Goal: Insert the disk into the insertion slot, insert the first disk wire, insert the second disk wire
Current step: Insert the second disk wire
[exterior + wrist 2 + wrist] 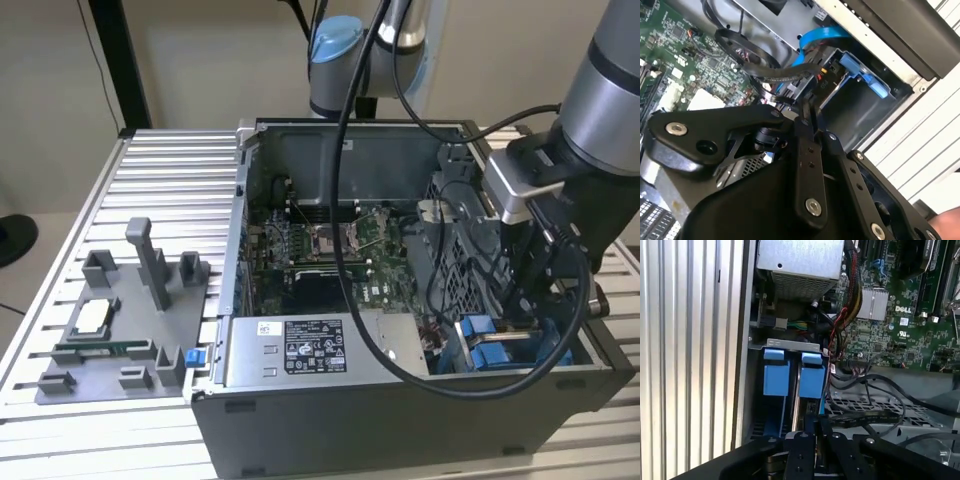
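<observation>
The disk sits in its blue carrier inside the insertion slot, the grey metal cage at the case's corner, with a second blue carrier beside it. In the exterior view the blue frames lie low at the exterior view's right, next to the perforated cage wall. My gripper reaches down at the disk's end, its fingers close together on the end of a flat black disk wire. The second wrist view has the gripper beside the blue carrier and looped black wires.
A silver labelled power-supply box lies along the case's front. The green motherboard fills the case floor, with loose cables over it. A grey fixture tray stands on the ribbed table at the exterior view's left.
</observation>
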You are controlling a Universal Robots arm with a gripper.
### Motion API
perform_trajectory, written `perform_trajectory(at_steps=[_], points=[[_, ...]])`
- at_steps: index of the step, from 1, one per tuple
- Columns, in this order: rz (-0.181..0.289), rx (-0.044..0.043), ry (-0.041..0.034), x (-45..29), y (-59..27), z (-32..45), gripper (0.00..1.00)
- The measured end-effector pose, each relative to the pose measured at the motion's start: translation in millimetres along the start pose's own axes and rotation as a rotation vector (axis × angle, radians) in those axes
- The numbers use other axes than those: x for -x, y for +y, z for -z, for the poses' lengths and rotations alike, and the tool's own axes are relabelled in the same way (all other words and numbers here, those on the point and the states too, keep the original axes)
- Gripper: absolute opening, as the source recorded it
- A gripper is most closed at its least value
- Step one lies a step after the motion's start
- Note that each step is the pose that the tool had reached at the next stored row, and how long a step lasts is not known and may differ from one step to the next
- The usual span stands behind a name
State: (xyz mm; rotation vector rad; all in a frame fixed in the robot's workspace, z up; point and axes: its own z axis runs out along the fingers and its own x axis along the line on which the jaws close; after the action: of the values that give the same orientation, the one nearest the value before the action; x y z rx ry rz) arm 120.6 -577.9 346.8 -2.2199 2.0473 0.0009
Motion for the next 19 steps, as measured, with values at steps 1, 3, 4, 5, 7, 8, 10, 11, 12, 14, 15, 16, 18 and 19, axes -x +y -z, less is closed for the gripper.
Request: perform_trajectory(at_steps=[1,3,4,5,7,8,10,11,12,14,15,16,18,19], points=[[0.000,-0.0004,0.0003,0.0,-0.4,-0.1,0.00],[-0.001,-0.0016,0.0004,0.0,-0.5,-0.5,0.00],[-0.002,-0.0023,0.0006,0.0,-0.5,-0.7,0.00],[-0.002,-0.0031,0.0003,-0.1,-0.6,-1.0,0.00],[-0.003,-0.0051,-0.0001,-0.2,-0.8,-1.6,0.00],[-0.003,-0.0062,-0.0003,-0.2,-1.1,-1.9,0.00],[-0.002,-0.0082,-0.0015,-0.3,-1.9,-2.4,0.00],[-0.002,-0.0091,-0.0019,-0.3,-2.2,-2.6,0.00],[-0.003,-0.0095,-0.0019,-0.3,-2.3,-2.7,0.00],[-0.004,-0.0099,-0.0018,-0.4,-2.4,-3.1,0.00],[-0.005,-0.0100,-0.0018,-0.4,-2.5,-3.5,0.00],[-0.006,-0.0101,-0.0016,-0.5,-2.7,-3.7,0.00],[-0.008,-0.0102,-0.0011,-0.6,-2.9,-4.1,0.00],[-0.009,-0.0104,-0.0010,-0.6,-2.9,-4.3,0.00]])
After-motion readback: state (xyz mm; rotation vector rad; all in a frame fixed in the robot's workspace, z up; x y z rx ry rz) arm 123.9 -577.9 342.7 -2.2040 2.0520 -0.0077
